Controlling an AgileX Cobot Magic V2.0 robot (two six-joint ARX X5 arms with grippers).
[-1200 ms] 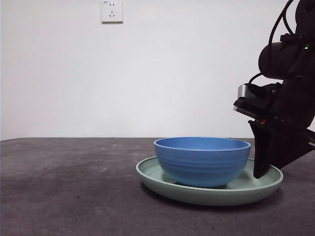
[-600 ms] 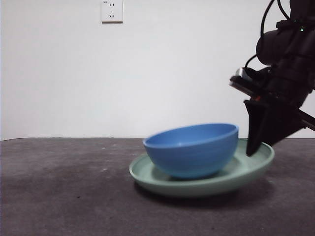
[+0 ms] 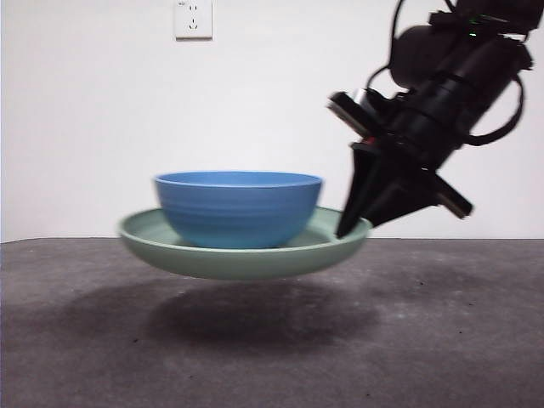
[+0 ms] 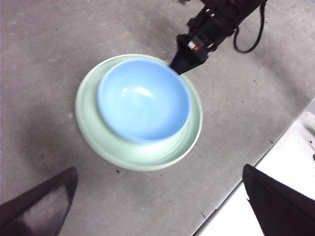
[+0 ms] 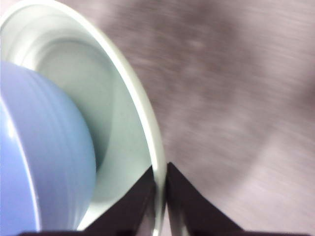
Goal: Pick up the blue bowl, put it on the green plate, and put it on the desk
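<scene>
The right gripper (image 3: 355, 223) has its fingers (image 5: 142, 196) pinched narrow on the rim of the green plate (image 3: 242, 257), holding it level in the air above the surface (image 3: 76, 340). The blue bowl (image 3: 238, 208) sits in the plate. The left gripper (image 4: 160, 206) hangs high above, fingers spread wide, holding nothing.

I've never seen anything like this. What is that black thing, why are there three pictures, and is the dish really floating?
It is a two-armed robot. One camera looks level across the desk; the other two ride on the arms' wrists. The right tool pinches the rim of the green plate, holding it in the air with its shadow beneath. The blue bowl sits in the plate. The left tool hangs open above, holding nothing. A wall socket is behind.
</scene>
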